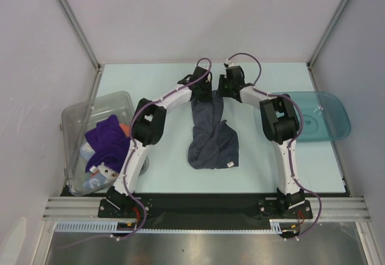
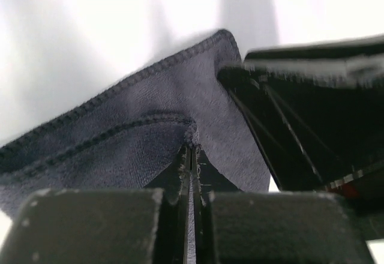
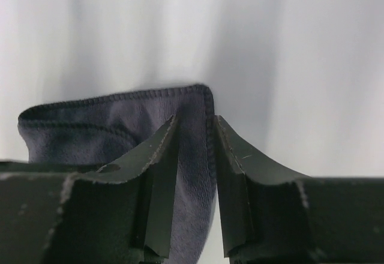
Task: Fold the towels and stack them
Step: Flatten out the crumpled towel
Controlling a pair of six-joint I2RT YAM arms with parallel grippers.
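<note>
A dark navy-grey towel (image 1: 210, 138) lies under both grippers at the far middle of the table; its lower part lies crumpled on the table. My left gripper (image 1: 201, 91) is shut on one top part of its edge. In the left wrist view the jaws (image 2: 191, 150) pinch a fold of the towel (image 2: 120, 150), close to the right gripper's body (image 2: 312, 126). My right gripper (image 1: 224, 89) is part open around the other top corner; in the right wrist view the towel's hemmed corner (image 3: 90, 132) sits between the fingers (image 3: 193, 126). A purple towel (image 1: 108, 141) lies in the bin with orange-brown (image 1: 125, 129) and light blue (image 1: 90, 155) cloth under it.
A clear plastic bin (image 1: 81, 111) stands at the left of the table. A teal translucent tray (image 1: 322, 117) lies at the right edge. White walls close in the far side and both sides. The two arm bases stand at the near edge.
</note>
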